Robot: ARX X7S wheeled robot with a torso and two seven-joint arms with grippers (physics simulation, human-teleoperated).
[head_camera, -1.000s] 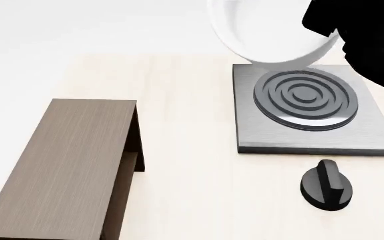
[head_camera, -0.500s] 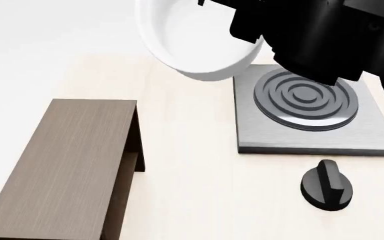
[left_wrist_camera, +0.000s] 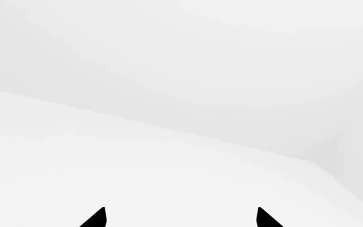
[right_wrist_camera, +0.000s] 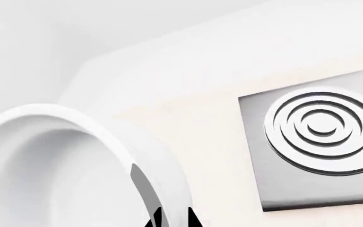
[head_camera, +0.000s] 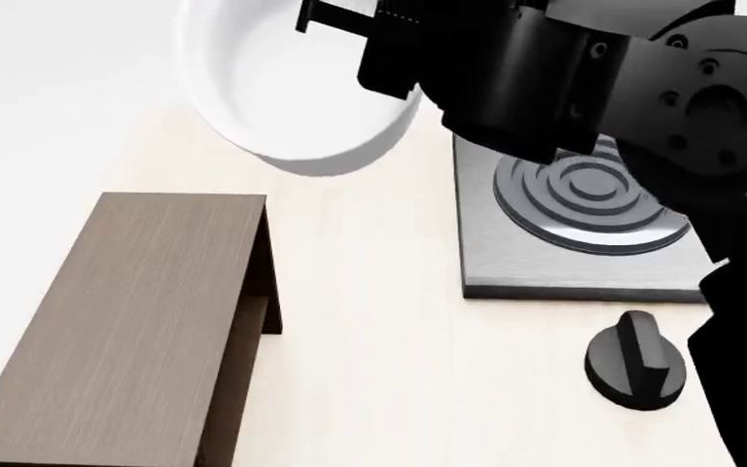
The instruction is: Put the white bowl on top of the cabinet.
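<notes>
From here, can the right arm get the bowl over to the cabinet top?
Probably yes. The right gripper is shut on the rim of the bowl, held in the air between the stove plate and the cabinet. The cabinet's flat top is bare, and nothing stands between the two.

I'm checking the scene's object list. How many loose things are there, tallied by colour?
White: 1, the white bowl
Brown: 1, the cabinet
Grey: 1, the stove plate
Black: 1, the knob
Total: 4

a bare simulated kitchen: stove plate (head_camera: 582,243), knob (head_camera: 634,360), pale wooden counter (head_camera: 373,370), blank white surroundings.
</notes>
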